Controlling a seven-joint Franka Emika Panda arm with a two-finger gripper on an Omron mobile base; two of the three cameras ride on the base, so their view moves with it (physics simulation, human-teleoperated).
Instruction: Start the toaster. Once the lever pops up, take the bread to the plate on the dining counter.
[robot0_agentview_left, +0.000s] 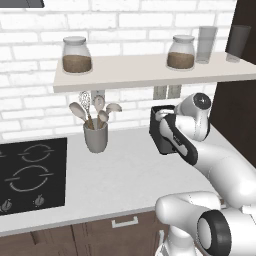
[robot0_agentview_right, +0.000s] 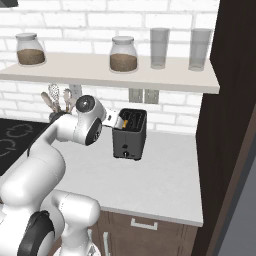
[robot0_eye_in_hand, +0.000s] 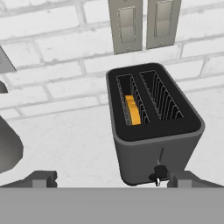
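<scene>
The dark toaster (robot0_eye_in_hand: 153, 144) stands on the white worktop against the brick wall, also seen as toaster (robot0_agentview_right: 130, 135) and toaster (robot0_agentview_left: 156, 131). A golden slice of bread (robot0_eye_in_hand: 132, 109) sits low in its left slot; the bread (robot0_agentview_right: 125, 120) shows as an orange sliver. The toaster's small lever (robot0_eye_in_hand: 158, 172) juts from the front face, close to my right fingertip (robot0_eye_in_hand: 183, 178). My gripper (robot0_eye_in_hand: 113, 180) hovers just in front of and above the toaster, open, with nothing between the fingers. The hand (robot0_agentview_right: 113, 119) is by the toaster's top left edge. The plate and the dining counter are out of view.
A grey utensil cup (robot0_agentview_left: 95, 136) stands left of the toaster, and a black hob (robot0_agentview_left: 30, 172) lies further left. A shelf (robot0_agentview_left: 150, 70) with jars and glasses hangs overhead. A dark cabinet wall (robot0_agentview_right: 227, 125) closes the right side. Wall switches (robot0_eye_in_hand: 140, 24) are behind the toaster.
</scene>
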